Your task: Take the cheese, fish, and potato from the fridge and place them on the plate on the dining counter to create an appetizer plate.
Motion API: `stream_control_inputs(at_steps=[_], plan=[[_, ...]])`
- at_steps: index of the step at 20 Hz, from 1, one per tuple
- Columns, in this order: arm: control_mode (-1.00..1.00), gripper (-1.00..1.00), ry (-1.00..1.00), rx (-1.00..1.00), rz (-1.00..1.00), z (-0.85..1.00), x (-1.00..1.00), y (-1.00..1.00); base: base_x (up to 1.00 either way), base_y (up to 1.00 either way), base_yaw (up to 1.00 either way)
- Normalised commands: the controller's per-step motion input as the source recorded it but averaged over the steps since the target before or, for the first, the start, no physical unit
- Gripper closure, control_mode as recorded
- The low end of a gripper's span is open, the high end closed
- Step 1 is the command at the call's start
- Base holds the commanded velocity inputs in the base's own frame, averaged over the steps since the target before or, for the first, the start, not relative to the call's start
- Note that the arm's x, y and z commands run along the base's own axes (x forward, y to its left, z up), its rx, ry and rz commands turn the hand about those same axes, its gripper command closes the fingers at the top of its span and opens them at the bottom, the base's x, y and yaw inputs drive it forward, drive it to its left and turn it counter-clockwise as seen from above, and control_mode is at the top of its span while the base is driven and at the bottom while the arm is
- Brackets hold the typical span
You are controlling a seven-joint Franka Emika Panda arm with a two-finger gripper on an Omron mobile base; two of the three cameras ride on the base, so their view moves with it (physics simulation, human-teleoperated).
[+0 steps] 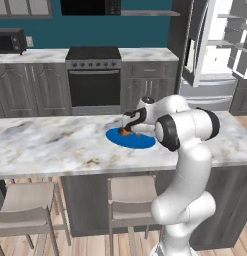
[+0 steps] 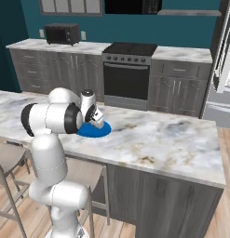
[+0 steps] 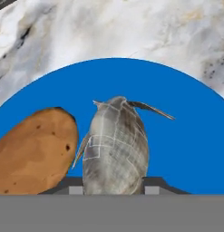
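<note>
No readable writing or labels anywhere you look. Largest first: the fridge (image 1: pixel 217 55) stands back right, door open. The dining counter (image 1: pixel 50 142) is your marble work surface, stools (image 1: pixel 27 210) under its near edge; the stove (image 1: pixel 93 80) and microwave (image 1: pixel 10 40) sit on the far wall. The blue plate (image 3: pixel 195 136) lies on that surface. The arm's own bulk blocks part of the plate. The pincer (image 3: pixel 113 189) is narrow, clamped on the fish (image 3: pixel 115 145), above the plate, potato (image 3: pixel 34 152) just beside it on the plate.
</note>
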Motion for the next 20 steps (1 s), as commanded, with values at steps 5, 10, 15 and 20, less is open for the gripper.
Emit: stream_control_inputs(at_steps=[5, 10, 15, 20], plan=[[-1.00, -1.00, 0.00, -0.01, 0.00, -0.35, -0.27, 0.18, 0.00, 0.00, 0.00], [-1.00, -1.00, -0.02, 0.00, 0.00, -0.02, -0.40, 0.05, 0.00, 0.00, 0.00], [-1.00, -1.00, -0.05, 0.00, 0.00, 0.51, -0.19, -0.16, 0.00, 0.00, 0.00], [-1.00, -1.00, -0.06, 0.00, 0.00, 0.70, -0.56, -0.06, 0.00, 0.00, 0.00]])
